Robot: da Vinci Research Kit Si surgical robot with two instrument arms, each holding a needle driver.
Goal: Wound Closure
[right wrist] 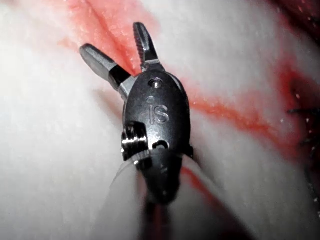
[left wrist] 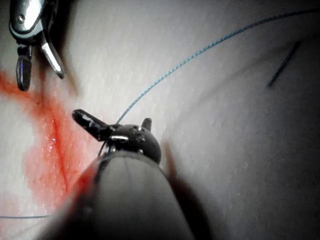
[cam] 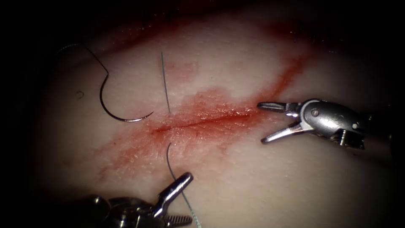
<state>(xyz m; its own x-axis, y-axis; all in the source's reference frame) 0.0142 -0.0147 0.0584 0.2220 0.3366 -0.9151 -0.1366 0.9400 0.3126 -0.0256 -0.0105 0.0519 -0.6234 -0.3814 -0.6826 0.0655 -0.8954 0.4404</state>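
The curved needle (cam: 120,115) lies free on the tissue (cam: 236,177), up and to the left of the cut's (cam: 206,120) left end, and neither tool holds it. Thread (cam: 165,84) goes into the tissue just above the cut and comes out below it (cam: 168,156). From there it runs down between the jaws of my left tool (cam: 190,197), which stand open around it without clamping it. In the left wrist view, the left tool (left wrist: 115,120) is open with the thread (left wrist: 200,50) leading away from it. My right tool (cam: 263,122) is open and holds nothing at the cut's right end; its jaws (right wrist: 114,40) straddle the cut.
Red fluid (cam: 198,105) stains the tissue around the cut and streaks up to the right (cam: 291,69). The needle's own thread (cam: 95,57) curls away to the upper left. The right tool (left wrist: 35,50) hangs over the red patch in the left wrist view.
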